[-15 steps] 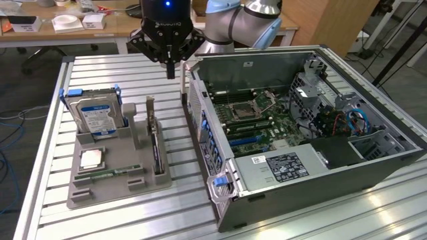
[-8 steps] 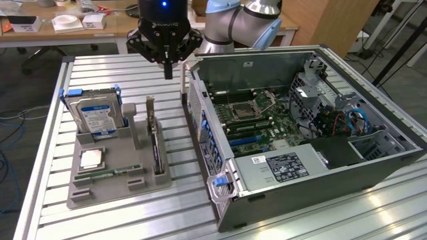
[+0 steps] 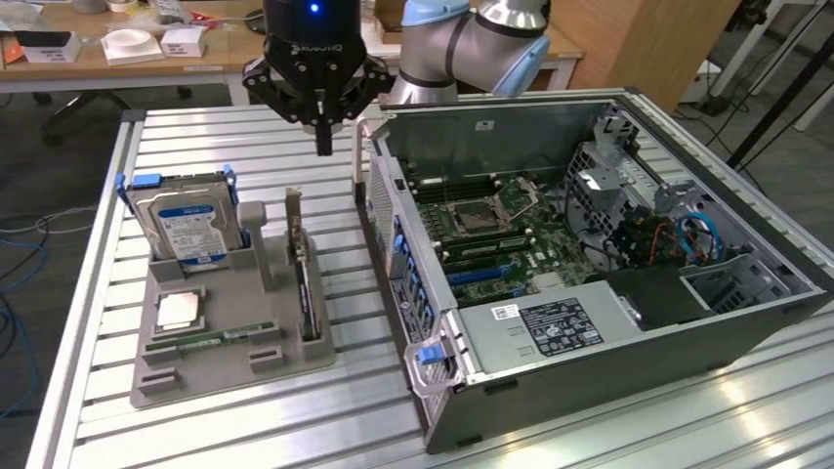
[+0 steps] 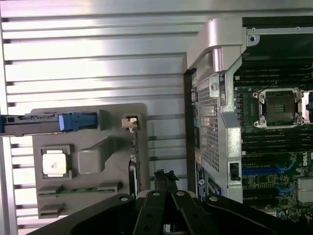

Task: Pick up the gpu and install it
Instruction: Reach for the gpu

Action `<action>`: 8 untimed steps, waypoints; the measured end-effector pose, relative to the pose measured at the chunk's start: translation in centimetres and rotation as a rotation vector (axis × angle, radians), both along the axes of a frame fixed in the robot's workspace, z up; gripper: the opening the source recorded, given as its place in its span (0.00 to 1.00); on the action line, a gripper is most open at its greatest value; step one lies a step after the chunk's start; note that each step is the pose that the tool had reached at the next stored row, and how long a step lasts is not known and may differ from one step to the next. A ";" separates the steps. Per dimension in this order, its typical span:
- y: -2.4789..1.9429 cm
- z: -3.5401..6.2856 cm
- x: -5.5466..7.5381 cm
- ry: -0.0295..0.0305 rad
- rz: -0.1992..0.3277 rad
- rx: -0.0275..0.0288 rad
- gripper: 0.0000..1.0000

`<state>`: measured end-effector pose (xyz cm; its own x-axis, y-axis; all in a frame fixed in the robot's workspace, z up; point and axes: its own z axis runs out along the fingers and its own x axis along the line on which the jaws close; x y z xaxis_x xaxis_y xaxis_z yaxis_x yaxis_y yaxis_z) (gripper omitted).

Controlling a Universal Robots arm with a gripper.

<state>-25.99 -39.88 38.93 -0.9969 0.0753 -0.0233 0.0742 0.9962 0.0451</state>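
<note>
I'm on the approach, with nothing picked up yet. My hand [image 3: 323,147] hangs over the bench [image 3: 222,137] near the case [image 3: 587,322], fingers pressed together and empty, well above the gpu [image 3: 305,283]. The gpu stands on edge in the grey tray [image 3: 241,298], on the side nearer the case. By my reckoning, a grip calls for parting the fingers and straddling the card's thin top edge squarely.

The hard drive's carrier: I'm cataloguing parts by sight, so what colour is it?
Blue. The carrier shows best in the exterior view.
</note>
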 end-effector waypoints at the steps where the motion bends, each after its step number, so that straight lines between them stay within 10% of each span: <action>1: 0.00 0.00 -0.1 0.0000 0.000 0.0000 0.11; 8: 0.00 -0.03 -0.4 0.0000 0.000 -0.0003 0.11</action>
